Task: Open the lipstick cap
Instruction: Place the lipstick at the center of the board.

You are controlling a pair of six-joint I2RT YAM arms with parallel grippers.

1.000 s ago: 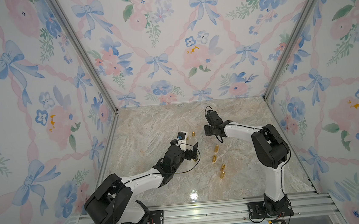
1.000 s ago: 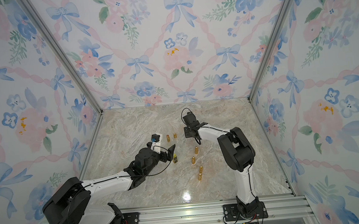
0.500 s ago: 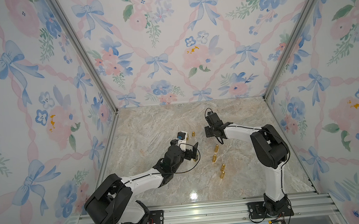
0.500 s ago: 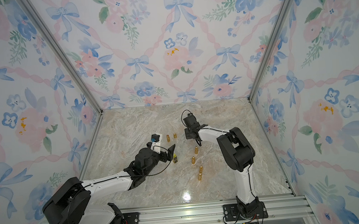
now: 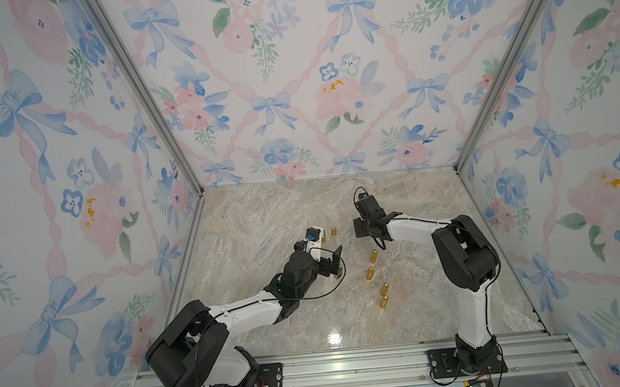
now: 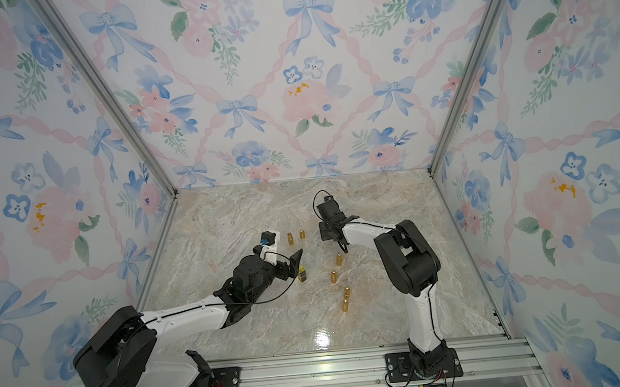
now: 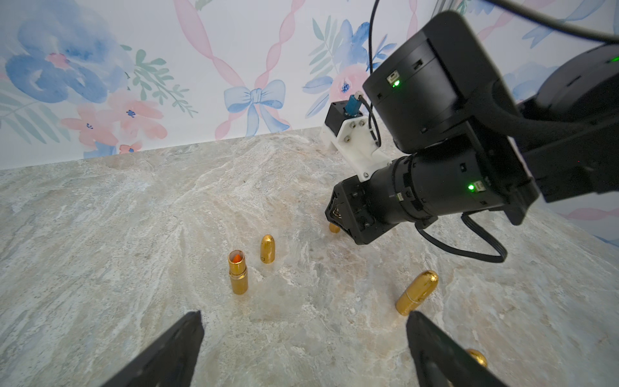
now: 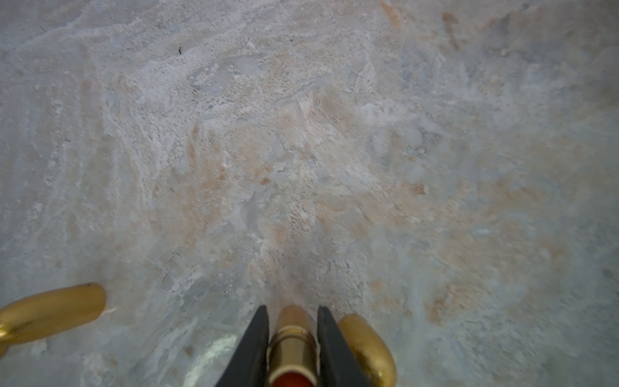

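Right pincer point(image 8: 292, 310): pinching an uncapped lipstick point(image 8: 291, 345), standing mid-scene on the worktop point(image 8: 301, 134), gold cap point(image 8: 365, 348) sitting just beside. Left pincer point(image 7: 304, 316): hovering spread wide, nearer, to the left.

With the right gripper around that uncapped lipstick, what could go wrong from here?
1. The right gripper grips the uncapped lipstick, and a gold piece sits right beside one finger; opening or pulling away could knock either over.
2. The open left gripper hangs close to a capped lipstick, with an open tube and a gold cap further on; moving forward might bump them.
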